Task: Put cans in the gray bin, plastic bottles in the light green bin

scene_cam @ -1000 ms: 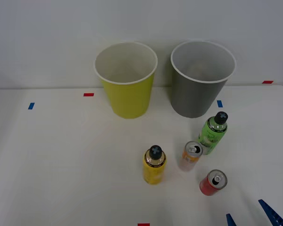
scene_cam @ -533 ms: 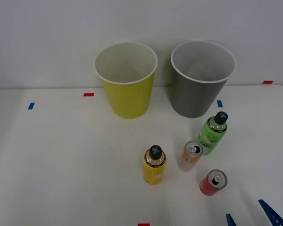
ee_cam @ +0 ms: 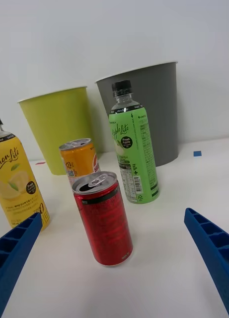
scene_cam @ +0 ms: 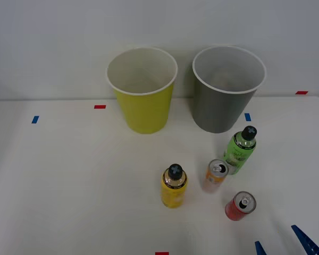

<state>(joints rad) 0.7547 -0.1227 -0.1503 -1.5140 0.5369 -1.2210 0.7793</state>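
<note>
my tool (ee_cam: 114, 258): open, holds nothing | red can (ee_cam: 103, 218): upright on the worktop (scene_cam: 69, 175), straight ahead between my fingers, nearest to me | gray bin (scene_cam: 226, 90): far, behind it | orange can (ee_cam: 79, 158) just beyond

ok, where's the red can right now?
In the front view the red can stands upright on the table's near right, nearest the right gripper. The orange can is just behind it to its left.
</note>
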